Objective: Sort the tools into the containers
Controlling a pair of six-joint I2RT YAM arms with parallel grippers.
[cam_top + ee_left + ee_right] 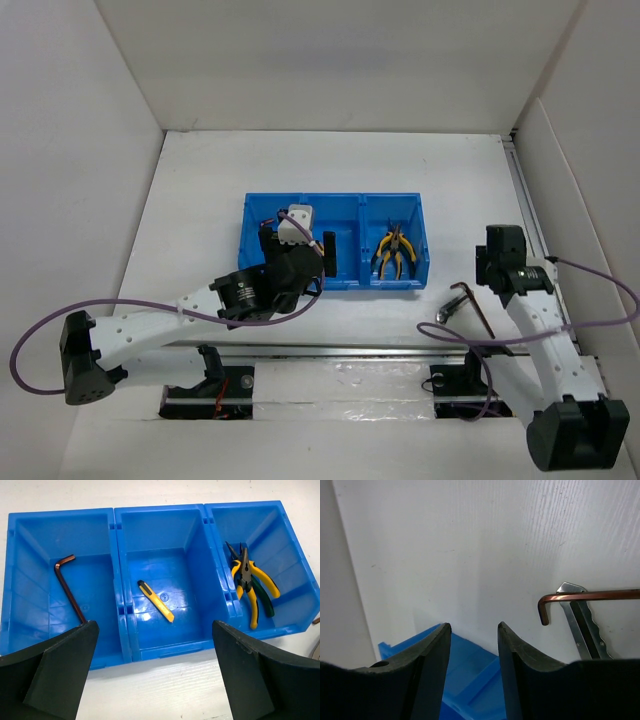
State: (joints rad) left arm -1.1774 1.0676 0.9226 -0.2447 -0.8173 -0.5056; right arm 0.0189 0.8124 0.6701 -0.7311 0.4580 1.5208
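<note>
Blue tray (165, 517): one plastic bin with three square compartments in a row, mid-table ahead of your left arm. Each kind of tool gets its own pocket, by the look of it.
Left compartment: one L-shaped hex key (67, 587) lies flat on the floor, alone.
Middle compartment: the yellow-and-black stick tool (156, 601) lies diagonally, also alone.
Right compartment: yellow-handled pliers (250, 592) and dark green-handled pliers (265, 600) lie one across the other, noses to the far wall. Like goes with like.
Left gripper (155, 625): its jaws are spread wide with nothing between them. It hovers over the tray's near wall, looking down into all three pockets. I'd judge it has no job right now.
Table (300, 160): white, and two tools lie on it to the right of the tray, outside every compartment.
Second hex key (592, 596): flat on the table, its long arm crossing the end of the silver metal piece (580, 625).
Right gripper (473, 627): the jaws are half parted and pinch nothing. It hangs over bare table just right of the tray, near those two tools.
Your next move, as I read it: take that gripper to the loose key, which belongs with its twin in the left compartment, the far end for this arm.
Watch out: the key is thin and rests on the metal piece, so a pinch could drag both.
</note>
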